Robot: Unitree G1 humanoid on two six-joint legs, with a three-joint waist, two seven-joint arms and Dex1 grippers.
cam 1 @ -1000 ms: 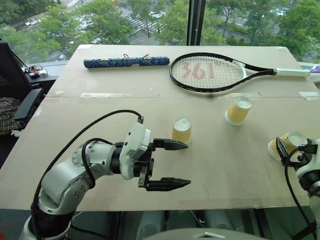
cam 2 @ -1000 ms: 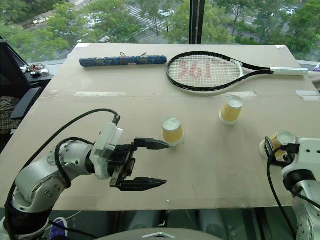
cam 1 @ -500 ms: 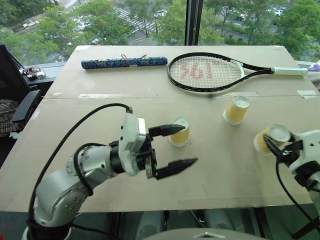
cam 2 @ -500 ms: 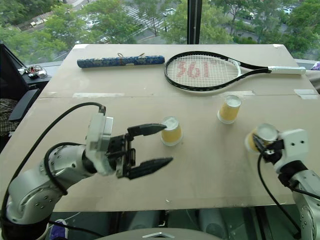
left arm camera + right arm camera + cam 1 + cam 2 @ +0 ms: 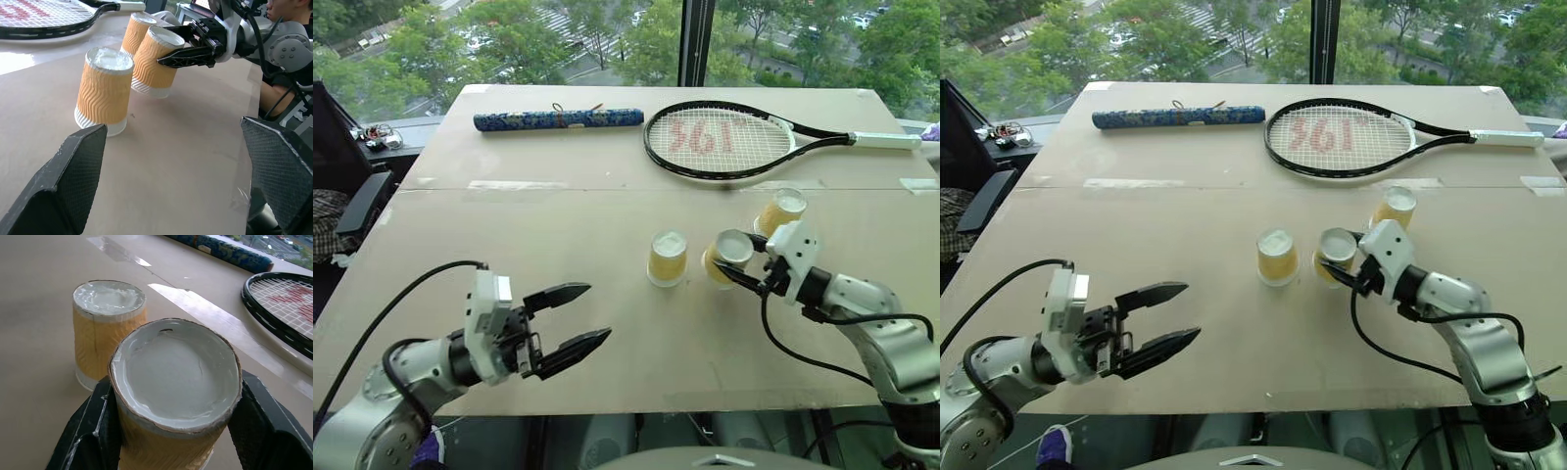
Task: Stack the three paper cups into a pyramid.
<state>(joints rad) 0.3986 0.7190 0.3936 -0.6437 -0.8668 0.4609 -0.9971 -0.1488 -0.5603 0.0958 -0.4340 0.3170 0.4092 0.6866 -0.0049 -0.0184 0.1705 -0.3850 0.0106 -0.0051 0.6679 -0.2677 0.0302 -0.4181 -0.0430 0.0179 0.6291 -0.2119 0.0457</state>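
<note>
Right gripper [image 5: 736,266]: fingers clamped on one paper cup [image 5: 728,257], carried nearly upright, base up, just beside the centre cup [image 5: 667,258], apparently to seat it as the second base of the pyramid.

Centre cup: upside down on the table [image 5: 509,235], just left of the carried cup.

Third cup [image 5: 780,213]: inverted behind the right gripper, probably reserved for the top.

Left gripper [image 5: 576,319]: fingers spread wide, empty, well short of the cups, seemingly keeping out of the way.

Tennis racket [image 5: 724,142]: far side, uninvolved.
</note>
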